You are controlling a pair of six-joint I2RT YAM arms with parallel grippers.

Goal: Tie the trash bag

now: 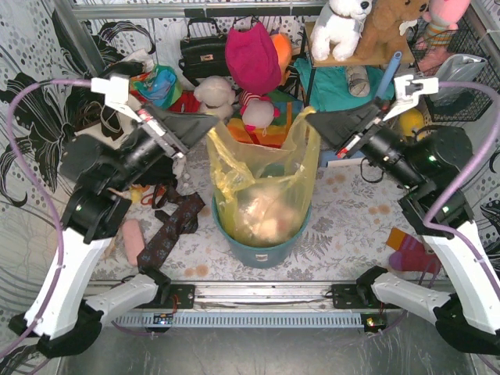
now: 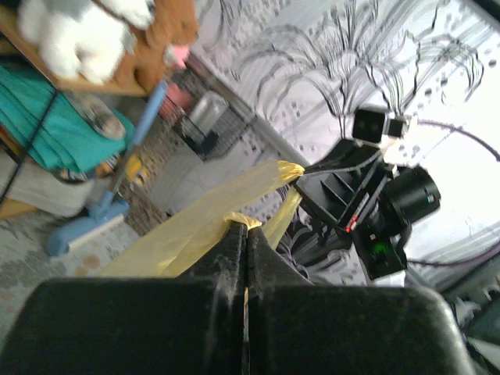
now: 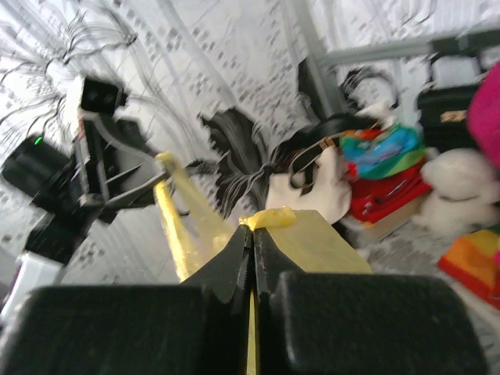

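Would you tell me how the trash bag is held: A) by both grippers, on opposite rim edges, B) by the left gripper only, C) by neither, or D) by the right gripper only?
A: the left gripper and the right gripper are each shut on yellow plastic at opposite rim edges of the trash bag.

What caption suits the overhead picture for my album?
Left gripper and right gripper pinch opposite rim corners of the yellow trash bag sitting in a teal bin.
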